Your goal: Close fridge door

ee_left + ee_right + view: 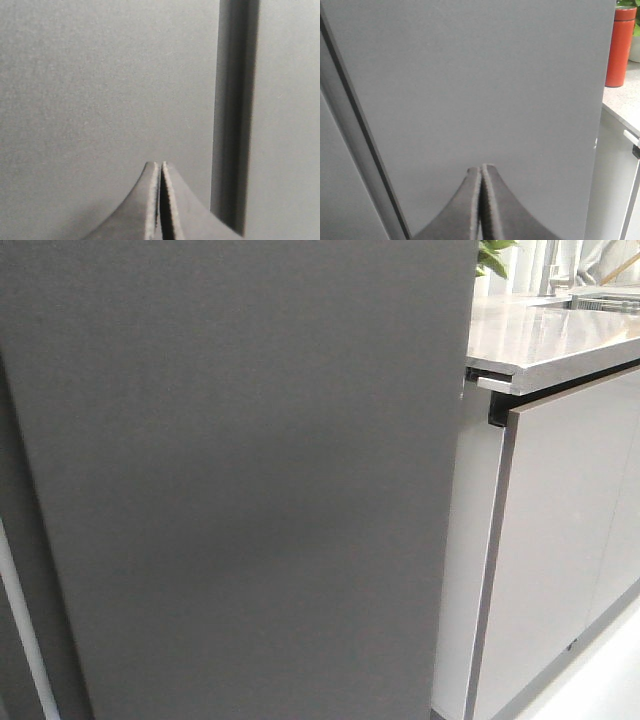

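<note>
While both end effectors [160, 167] [481, 170] (fingers pressed together) face it, fridge door [250, 480] stands just ahead.

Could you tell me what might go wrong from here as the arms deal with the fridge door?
Both claws, left and right, are shut with narrow tips facing the smooth, matte fridge door, so they may skid sideways when pushing. The left claw could slip into the dark seam. The cabinet front stands close alongside.
</note>
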